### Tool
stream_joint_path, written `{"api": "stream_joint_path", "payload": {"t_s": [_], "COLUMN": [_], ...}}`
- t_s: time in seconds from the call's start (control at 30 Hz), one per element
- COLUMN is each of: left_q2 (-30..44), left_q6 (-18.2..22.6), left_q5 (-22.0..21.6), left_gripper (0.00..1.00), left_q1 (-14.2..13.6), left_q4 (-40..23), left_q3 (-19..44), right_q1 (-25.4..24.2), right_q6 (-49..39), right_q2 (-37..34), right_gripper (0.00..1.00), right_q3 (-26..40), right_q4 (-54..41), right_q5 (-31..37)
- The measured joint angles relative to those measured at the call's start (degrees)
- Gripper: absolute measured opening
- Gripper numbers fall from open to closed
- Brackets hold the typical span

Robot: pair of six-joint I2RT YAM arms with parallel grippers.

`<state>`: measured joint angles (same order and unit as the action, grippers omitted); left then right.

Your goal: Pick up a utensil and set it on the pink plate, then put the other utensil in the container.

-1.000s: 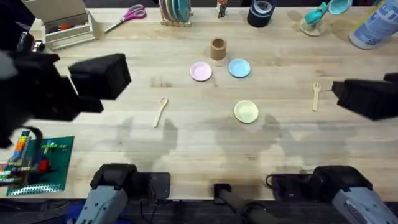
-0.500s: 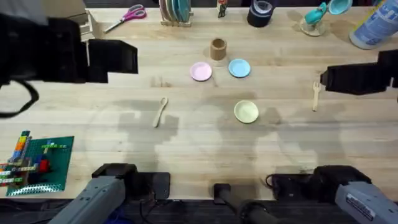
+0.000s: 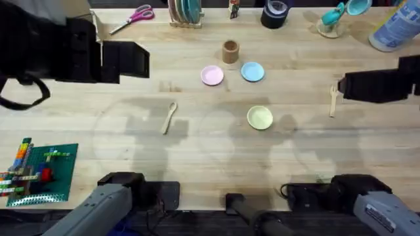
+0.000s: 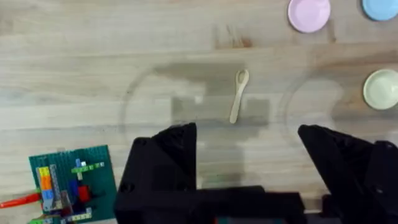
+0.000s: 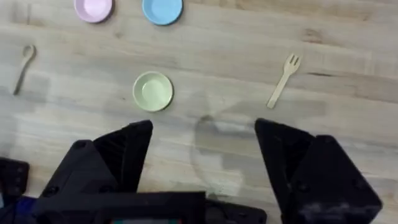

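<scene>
Spoon-ended utensil [image 3: 170, 117] lies left of yellow plate [image 3: 260, 117]; fork [image 3: 334, 99] right; pink plate [image 3: 212, 75], container [image 3: 230, 52] beyond. Left gripper [image 4: 247, 163], right gripper [image 5: 204, 155] spread wide, empty.

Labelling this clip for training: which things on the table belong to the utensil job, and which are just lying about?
Job:
wooden spoon
pink plate
wooden fork
brown cup

Lying about:
blue plate
yellow plate
scissors
tape roll
brick board
</scene>
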<state>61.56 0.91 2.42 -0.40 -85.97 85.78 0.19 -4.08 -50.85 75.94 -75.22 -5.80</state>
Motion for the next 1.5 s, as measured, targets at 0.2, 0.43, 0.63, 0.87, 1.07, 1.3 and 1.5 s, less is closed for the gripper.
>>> {"api": "stream_joint_path", "payload": {"t_s": [0.2, 0.43, 0.63, 0.87, 1.07, 1.3, 1.5], "left_q2": [2.1, 5.1, 2.7, 2.4, 3.0, 9.1, 14.5], "left_q6": [0.2, 0.7, 0.9, 0.8, 0.5, -1.8, -5.8], "left_q5": [0.4, 0.8, 0.9, 2.3, 3.1, 3.5, 1.7], "left_gripper": [0.993, 0.995, 0.995, 0.995, 0.995, 0.995, 0.995], "left_q1": [0.0, -0.2, -3.0, -5.6, -6.6, -7.7, -12.5], "left_q4": [-2.8, -1.6, 6.1, 13.6, 16.2, 19.9, 29.4], "left_q3": [0.1, -1.2, -11.9, -21.1, -23.9, -25.9, -32.0], "right_q1": [0.0, 0.0, 0.0, 0.0, 0.0, 0.0, 0.0], "right_q6": [0.0, 0.0, 0.0, 0.0, 0.0, -0.1, -0.2], "right_q2": [0.0, 0.0, 0.0, 0.0, 0.0, 0.0, 0.0], "right_gripper": [0.998, 0.998, 0.998, 0.998, 0.998, 0.997, 0.998], "right_q3": [0.0, 0.0, 0.0, 0.0, 0.0, 0.0, 0.0], "right_q4": [-0.3, -0.3, -0.3, -0.3, -0.3, -0.3, -0.3], "right_q5": [0.0, 0.0, 0.0, 0.0, 0.0, 0.0, 0.0]}}
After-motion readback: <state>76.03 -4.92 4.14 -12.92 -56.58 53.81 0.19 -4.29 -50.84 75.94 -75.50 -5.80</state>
